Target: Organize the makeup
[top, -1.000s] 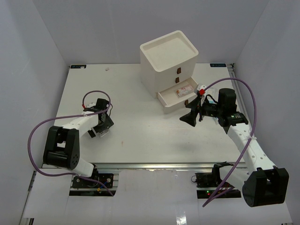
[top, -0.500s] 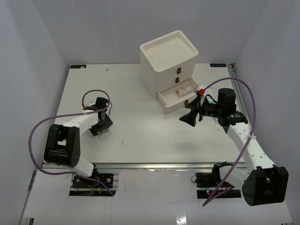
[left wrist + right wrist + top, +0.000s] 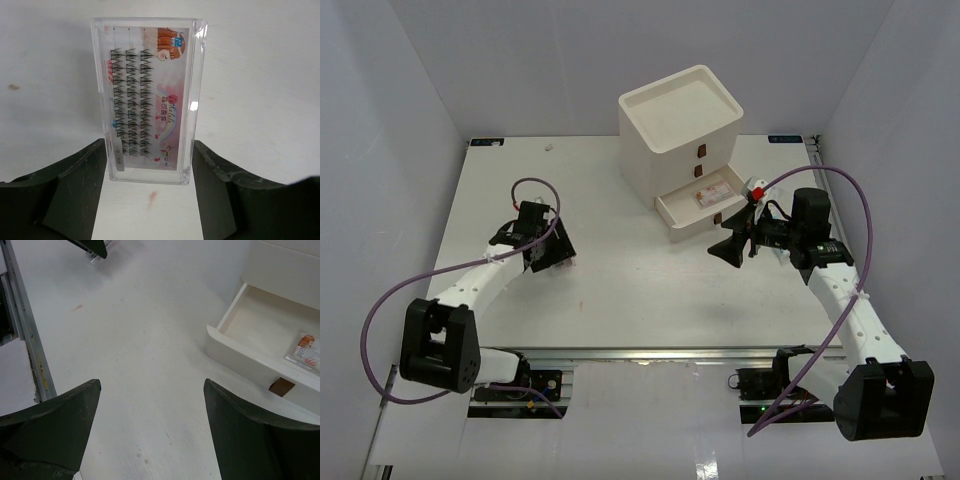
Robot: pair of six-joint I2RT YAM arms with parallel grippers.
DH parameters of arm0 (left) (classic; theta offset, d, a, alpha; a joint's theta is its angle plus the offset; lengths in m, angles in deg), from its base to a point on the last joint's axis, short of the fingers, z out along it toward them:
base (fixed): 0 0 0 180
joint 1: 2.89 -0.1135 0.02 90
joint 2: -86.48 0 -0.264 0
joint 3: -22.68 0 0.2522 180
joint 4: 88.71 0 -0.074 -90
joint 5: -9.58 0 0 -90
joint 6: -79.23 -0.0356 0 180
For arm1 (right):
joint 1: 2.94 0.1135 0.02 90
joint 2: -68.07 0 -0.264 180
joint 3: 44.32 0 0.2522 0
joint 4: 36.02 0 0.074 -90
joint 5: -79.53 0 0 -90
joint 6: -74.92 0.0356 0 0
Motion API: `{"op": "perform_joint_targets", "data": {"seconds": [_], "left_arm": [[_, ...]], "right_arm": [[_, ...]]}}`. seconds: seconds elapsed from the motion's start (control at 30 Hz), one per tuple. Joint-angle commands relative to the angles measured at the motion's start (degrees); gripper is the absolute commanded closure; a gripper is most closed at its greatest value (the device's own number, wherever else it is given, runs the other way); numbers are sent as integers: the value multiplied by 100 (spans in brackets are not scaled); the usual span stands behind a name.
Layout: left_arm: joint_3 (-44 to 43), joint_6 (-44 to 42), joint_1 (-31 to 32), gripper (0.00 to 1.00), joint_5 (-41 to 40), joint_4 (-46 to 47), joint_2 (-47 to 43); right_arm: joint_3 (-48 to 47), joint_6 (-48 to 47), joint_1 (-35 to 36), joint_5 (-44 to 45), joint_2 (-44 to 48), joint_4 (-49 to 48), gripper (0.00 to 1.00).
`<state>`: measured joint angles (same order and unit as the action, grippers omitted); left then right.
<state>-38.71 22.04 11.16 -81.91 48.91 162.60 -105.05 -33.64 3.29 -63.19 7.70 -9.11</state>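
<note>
We see a clear lash case (image 3: 147,100) clamped between the left jaws, which are partly closed and press on both long sides. Its near end sits down between them. From above the case is mostly hidden under the jaws, left of centre over the worktop (image 3: 640,290), and we can't tell if it touches the surface. The case shows rows of black lashes, a cartoon girl with orange hair and a rainbow. The writing along the rainbow is too small for us to read. The right jaws are spread wide with nothing between them, over the worktop just in front of the open bottom drawer (image 3: 245,357) of the white box (image 3: 680,125). A second printed case (image 3: 306,350) lies in that drawer, cut off at the frame edge, its print unreadable.
</note>
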Motion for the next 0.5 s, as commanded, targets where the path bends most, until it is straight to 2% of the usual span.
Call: {"op": "perform_joint_targets", "data": {"seconds": [0.0,0.13,0.27,0.47], "left_arm": [[-939,-957,1317,93,718,665,-141],[-1972,-1980,2230,92,966,889,544],[-3114,-2807,2962,92,774,858,1430],[-4900,-3786,3365,90,238,674,2989]], "right_arm": [[23,35,-244,-122,229,-199,10],[39,18,-404,-83,280,-216,10],[55,56,-552,-205,261,-225,10],[59,71,-853,-282,252,-225,10]]}}
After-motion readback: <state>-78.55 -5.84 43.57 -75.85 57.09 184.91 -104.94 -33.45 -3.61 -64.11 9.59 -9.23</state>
